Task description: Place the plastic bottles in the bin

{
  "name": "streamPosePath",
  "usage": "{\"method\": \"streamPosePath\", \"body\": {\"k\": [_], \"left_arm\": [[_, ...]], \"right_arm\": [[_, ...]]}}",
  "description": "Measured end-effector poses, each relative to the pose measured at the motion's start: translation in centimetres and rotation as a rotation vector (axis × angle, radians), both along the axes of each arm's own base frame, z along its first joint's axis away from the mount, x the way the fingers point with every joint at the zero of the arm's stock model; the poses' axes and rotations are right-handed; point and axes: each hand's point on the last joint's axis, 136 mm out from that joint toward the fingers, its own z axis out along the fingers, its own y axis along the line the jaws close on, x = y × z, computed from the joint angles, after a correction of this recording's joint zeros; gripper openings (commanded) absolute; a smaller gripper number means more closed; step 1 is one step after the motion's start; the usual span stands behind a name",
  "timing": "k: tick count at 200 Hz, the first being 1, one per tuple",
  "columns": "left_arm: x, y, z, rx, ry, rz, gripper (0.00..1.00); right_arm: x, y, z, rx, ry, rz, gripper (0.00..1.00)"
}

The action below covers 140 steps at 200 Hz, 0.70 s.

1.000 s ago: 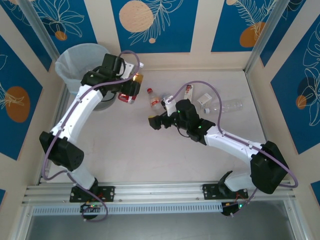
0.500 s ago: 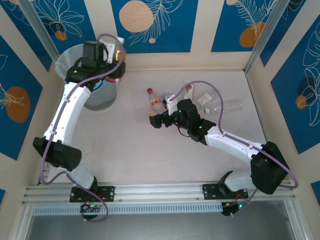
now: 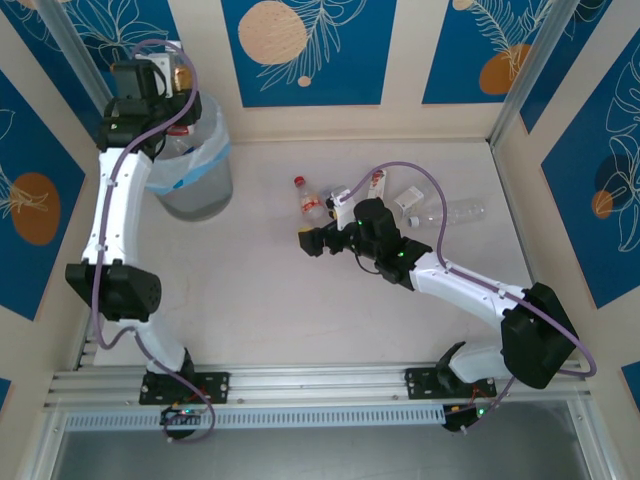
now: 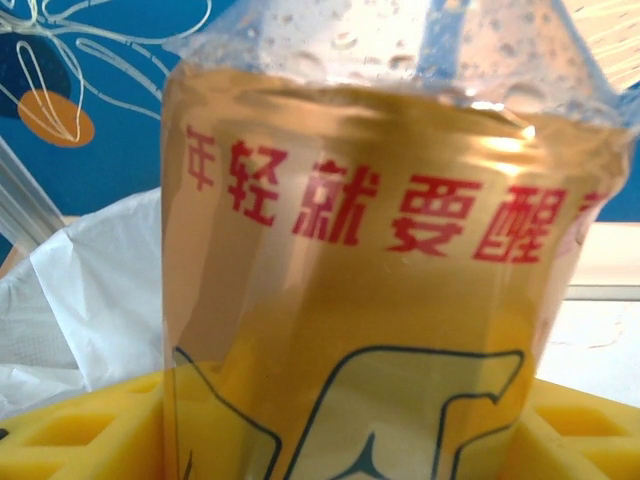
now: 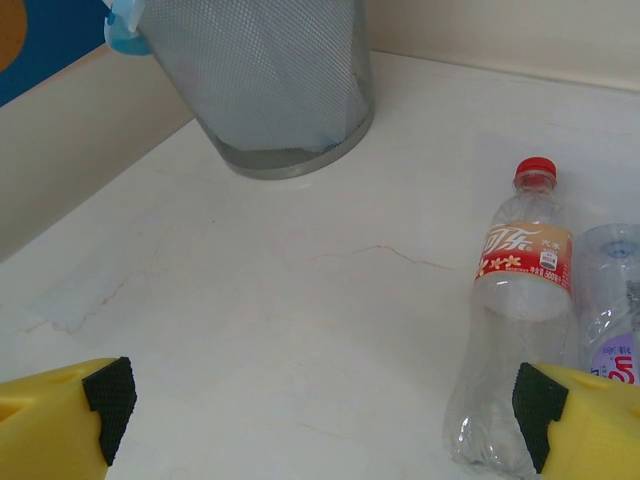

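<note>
Down at the near edge of the table (image 3: 260,320), both arms are reaching away from me. Mid-table, the right gripper (image 3: 304,243) is hanging low with its jaws standing wide apart and gripping nothing. Its yellow fingers (image 5: 60,420) are framing bare tabletop in the right wrist view. Just beyond it a red-capped bottle (image 5: 515,320) with a red label is lying on its side, cap pointing toward the far wall. A second clear bottle (image 5: 612,300) is lying right beside it, so close that I cannot tell whether they are touching. Further right, three more things are lying scattered: a small white carton with red print (image 3: 375,184), a small plain white carton (image 3: 406,197) and a long clear bottle (image 3: 457,212). Over in the far left corner the grey bin (image 3: 195,185) is standing upright, its white-and-blue bag (image 3: 190,150) folding over the rim. Up by the bin's far rim, the left gripper (image 3: 165,80) is clamping an amber-labelled bottle (image 4: 380,330) between its yellow pads (image 4: 70,430). It is holding the bottle above the white bag, not yet inside.
</note>
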Motion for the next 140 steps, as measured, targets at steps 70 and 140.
{"method": "streamPosePath", "body": {"k": [70, 140], "left_arm": [[3.1, 3.0, -6.3, 0.018, 0.121, 0.078, 0.73], [3.2, 3.0, -5.6, 0.001, 0.106, 0.073, 0.96]], "right_arm": [[0.0, 0.0, -0.1, -0.004, 0.004, 0.000, 1.00], [0.1, -0.3, -0.4, -0.015, 0.013, -0.016, 1.00]]}}
